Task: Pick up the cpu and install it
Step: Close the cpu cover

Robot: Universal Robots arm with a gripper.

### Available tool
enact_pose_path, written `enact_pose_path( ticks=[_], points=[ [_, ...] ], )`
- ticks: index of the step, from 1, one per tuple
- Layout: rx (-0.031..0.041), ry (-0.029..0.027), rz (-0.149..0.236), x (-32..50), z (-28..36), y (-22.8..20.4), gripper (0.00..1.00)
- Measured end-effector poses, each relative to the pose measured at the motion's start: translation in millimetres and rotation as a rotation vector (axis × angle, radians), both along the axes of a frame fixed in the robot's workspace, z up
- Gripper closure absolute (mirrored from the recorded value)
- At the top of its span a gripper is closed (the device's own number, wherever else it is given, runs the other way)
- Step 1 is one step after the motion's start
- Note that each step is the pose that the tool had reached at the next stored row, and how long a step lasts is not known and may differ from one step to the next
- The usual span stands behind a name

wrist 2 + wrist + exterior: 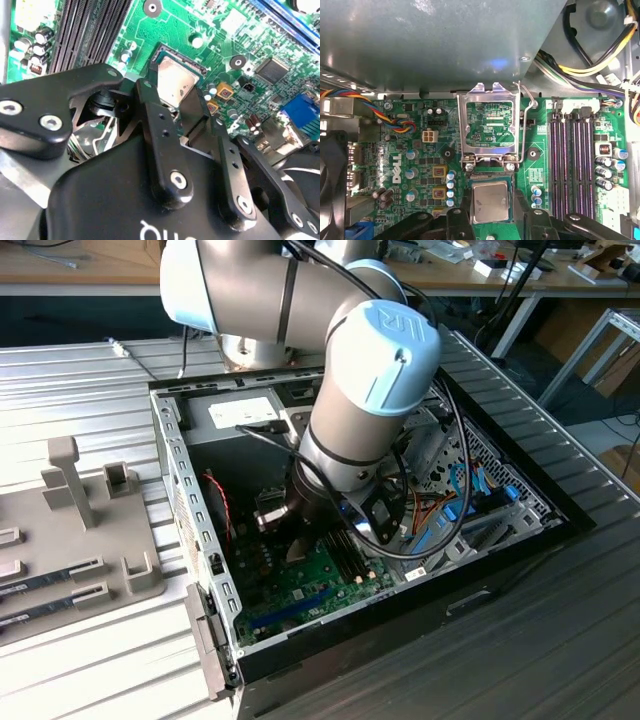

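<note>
The cpu (490, 201) is a small square chip with a silver-grey lid and a thin green rim. It lies level over the black socket (489, 177) on the green motherboard (420, 150), just below the raised metal load plate (462, 125). My gripper (490, 212) has its black fingers (457, 217) pressed against two opposite edges of the chip. In the second wrist view the cpu (172, 82) sits between the same fingers (152, 107), inside the socket frame (165, 50). In the exterior view the arm's wrist (370, 390) reaches down into the open computer case (175, 470).
Black memory slots (570, 150) run beside the socket. A fan (332, 175) and coloured wires (395, 122) lie on the other side, and a cable bundle (600, 60) near the case wall. A grey fixture (90, 530) with memory sticks stands at the exterior view's left.
</note>
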State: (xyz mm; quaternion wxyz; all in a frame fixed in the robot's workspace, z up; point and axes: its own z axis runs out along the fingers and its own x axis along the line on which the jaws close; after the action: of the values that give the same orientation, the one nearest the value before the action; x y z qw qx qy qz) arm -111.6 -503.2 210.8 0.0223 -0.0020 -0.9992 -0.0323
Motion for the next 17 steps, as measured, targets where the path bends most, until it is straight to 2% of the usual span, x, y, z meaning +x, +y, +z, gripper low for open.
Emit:
enact_pose_path(
  ticks=[5, 17],
  points=[
    [0.0019, 0.0032, 0.000, 0.3, -2.3, 0.0, 0.55],
    [0.0018, 0.0034, 0.000, -3.2, -9.3, -0.9, 0.55]
  ],
)
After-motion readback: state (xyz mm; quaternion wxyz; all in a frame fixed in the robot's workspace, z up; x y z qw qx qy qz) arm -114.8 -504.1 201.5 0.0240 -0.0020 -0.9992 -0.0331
